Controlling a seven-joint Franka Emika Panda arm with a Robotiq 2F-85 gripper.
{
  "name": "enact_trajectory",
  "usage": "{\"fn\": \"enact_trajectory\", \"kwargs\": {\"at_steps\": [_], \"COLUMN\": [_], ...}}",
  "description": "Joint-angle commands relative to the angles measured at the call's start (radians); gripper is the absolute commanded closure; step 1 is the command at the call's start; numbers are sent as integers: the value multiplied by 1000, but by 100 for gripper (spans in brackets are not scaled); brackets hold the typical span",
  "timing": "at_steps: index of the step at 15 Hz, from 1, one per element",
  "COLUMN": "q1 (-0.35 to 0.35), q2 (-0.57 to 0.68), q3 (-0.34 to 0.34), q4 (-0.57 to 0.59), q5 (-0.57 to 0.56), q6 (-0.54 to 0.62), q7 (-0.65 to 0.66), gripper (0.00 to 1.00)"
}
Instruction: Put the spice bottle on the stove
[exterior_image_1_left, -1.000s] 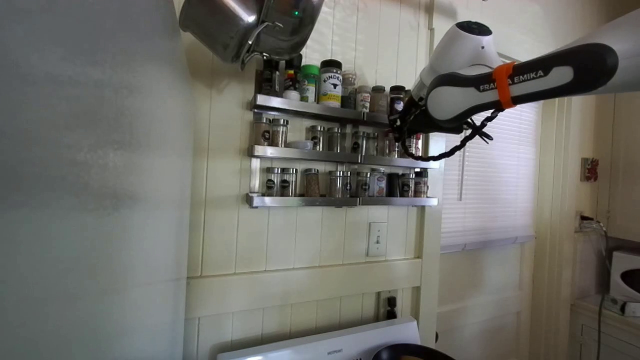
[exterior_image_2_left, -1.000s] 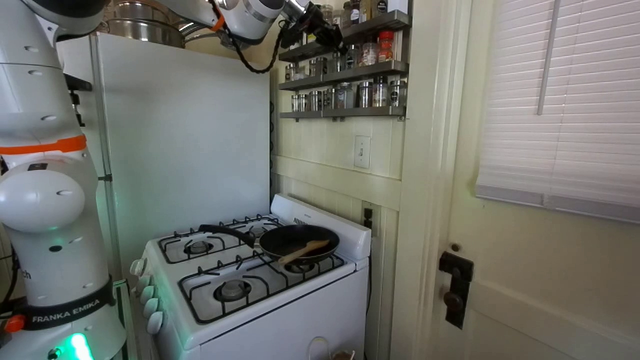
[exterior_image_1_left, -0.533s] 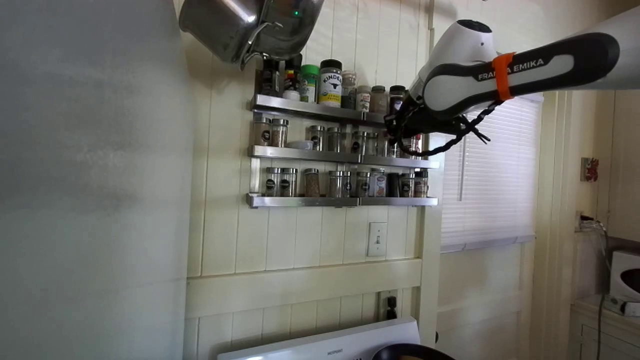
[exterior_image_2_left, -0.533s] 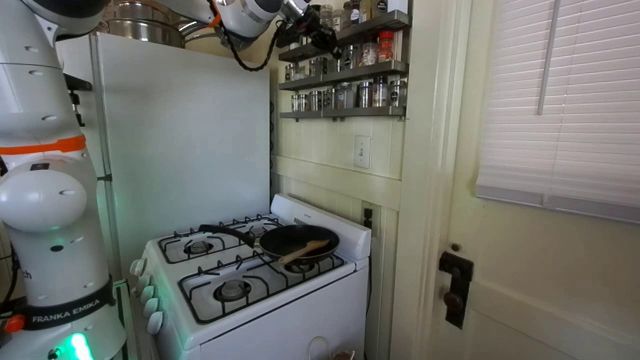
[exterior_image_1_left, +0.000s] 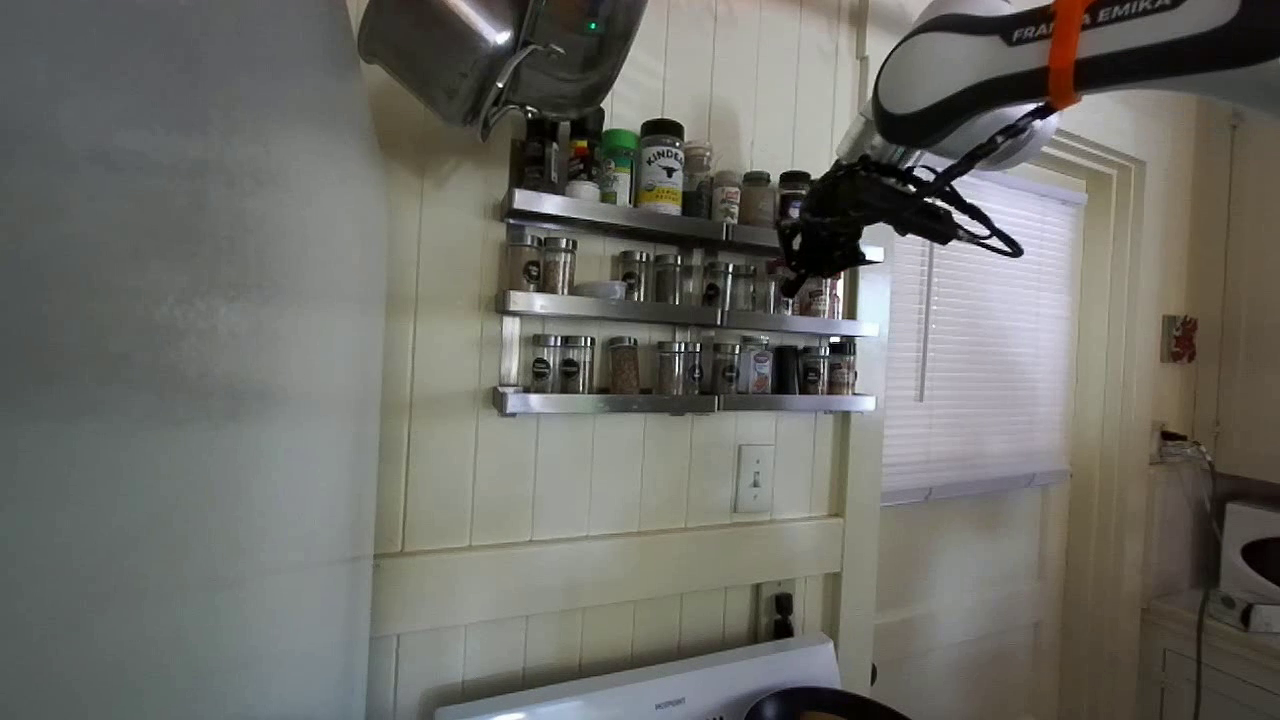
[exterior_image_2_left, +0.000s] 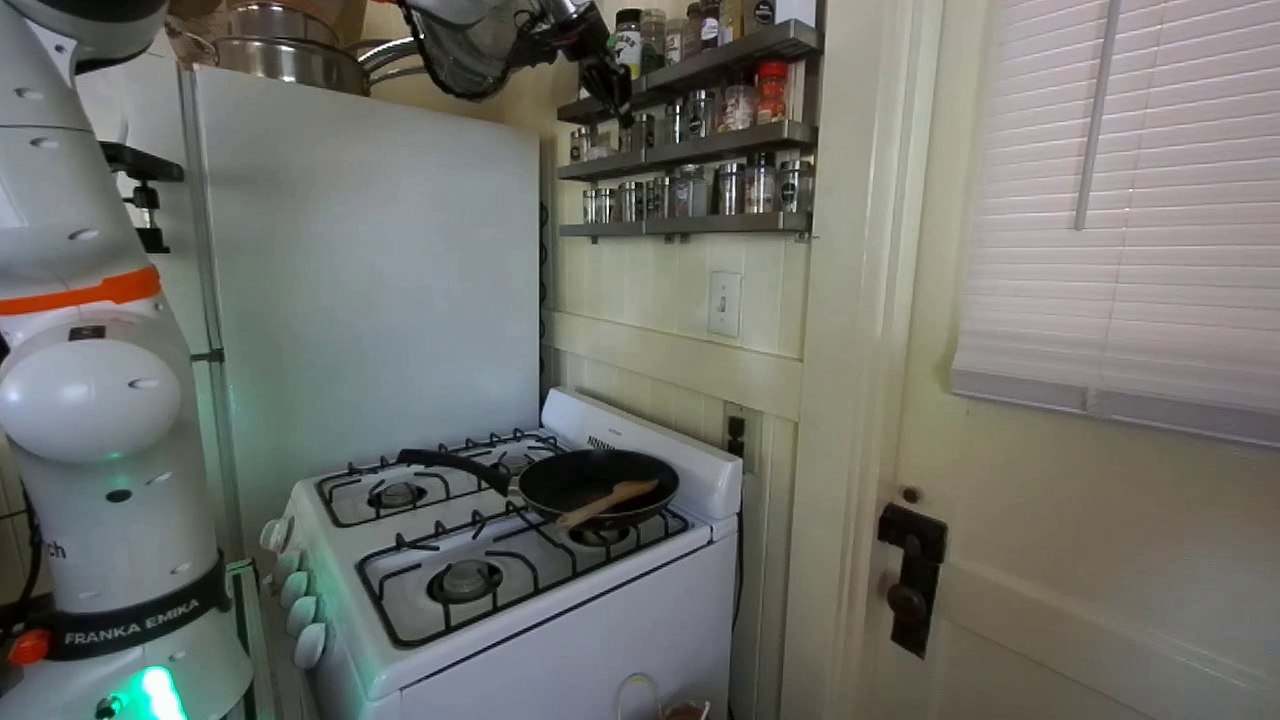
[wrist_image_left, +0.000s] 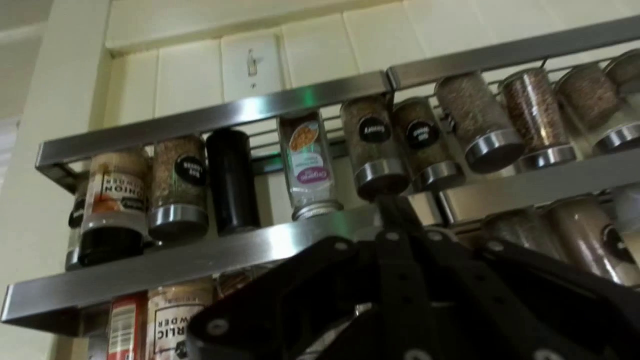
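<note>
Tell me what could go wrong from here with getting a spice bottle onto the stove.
The shut end effector could knock bottles over, as they stand close together on the shelves. Any that slips off might drop onto the stove below. The pan takes up part of the stove, so a bottle set down there might bump it.

Stove (exterior_image_2_left: 560, 640): 1. Burners (exterior_image_2_left: 465, 580): 4. Frying pan (exterior_image_2_left: 585, 478): 1, wooden utensil (exterior_image_2_left: 612, 502): 1. Rack tiers (exterior_image_1_left: 605, 403): 3. Spice containers (wrist_image_left: 374, 145), bottom tier: at least 11 in wrist view; whole-rack total can't tell, overlaps. Light switch (exterior_image_1_left: 756, 478): 1. Wall outlets (exterior_image_2_left: 737, 435): 2. Fridge (exterior_image_2_left: 370, 270): 1. Blind (exterior_image_2_left: 1120, 270): 1. Arm (exterior_image_2_left: 90, 520): 1. Claw (wrist_image_left: 395, 205): 1.
</note>
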Motion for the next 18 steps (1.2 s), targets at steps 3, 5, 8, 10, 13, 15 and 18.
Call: {"fn": "enact_trajectory", "kwargs": {"at_steps": [3, 5, 8, 10, 13, 15, 18], "q1": [4, 4, -6, -17, -26, -26, -26], "q2": [-68, -75, -72, -75, -71, -67, -63], "q3": [-72, -94, -114, -111, -92, -94, -92], "q4": [40, 67, 101, 95, 93, 96, 98], "q5": [171, 189, 248, 236, 149, 164, 157], "q6": [-402, -558, -742, -786, -857, -832, -835], "q7": [-84, -104, -128, -115, -130, -119, -121], "gripper": [60, 44, 22, 7, 0, 0, 0]}}
